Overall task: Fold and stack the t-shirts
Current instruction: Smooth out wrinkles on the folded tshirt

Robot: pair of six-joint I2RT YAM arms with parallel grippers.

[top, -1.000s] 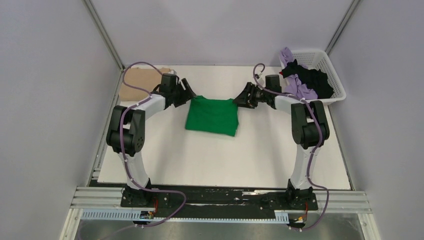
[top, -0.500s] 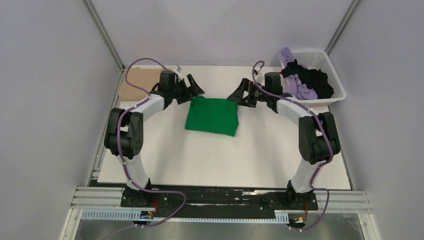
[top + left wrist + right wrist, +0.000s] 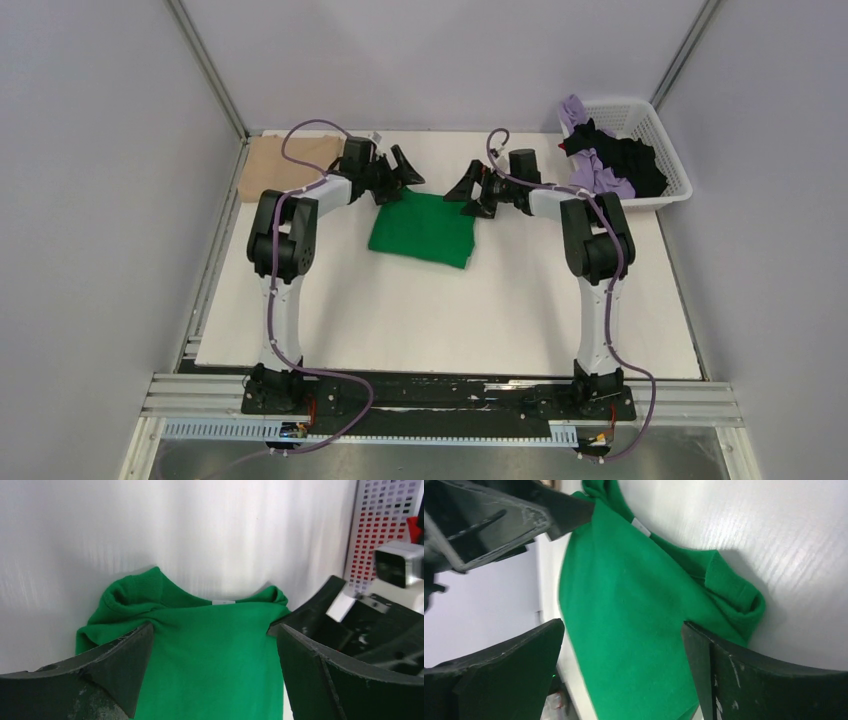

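While both claws stand spread wide and grasp nothing, the left gripper (image 3: 398, 177) and the right gripper (image 3: 463, 200) hang at the far corners of the bright green cotton t-shirt (image 3: 424, 228). Whether any fingertip brushes the cloth cannot be told. Each arm reaches far forward, then bends inward, so the two forearms point at each other. The green tee lies folded in a rough rectangle on the white table (image 3: 450, 310), its neckband and small white label (image 3: 223, 601) toward the far edge. A tan t-shirt (image 3: 268, 165) lies flat at the far left corner. Lilac (image 3: 600, 181) and black (image 3: 632, 160) tees are heaped in the white plastic lattice basket (image 3: 664, 130) at the far right.
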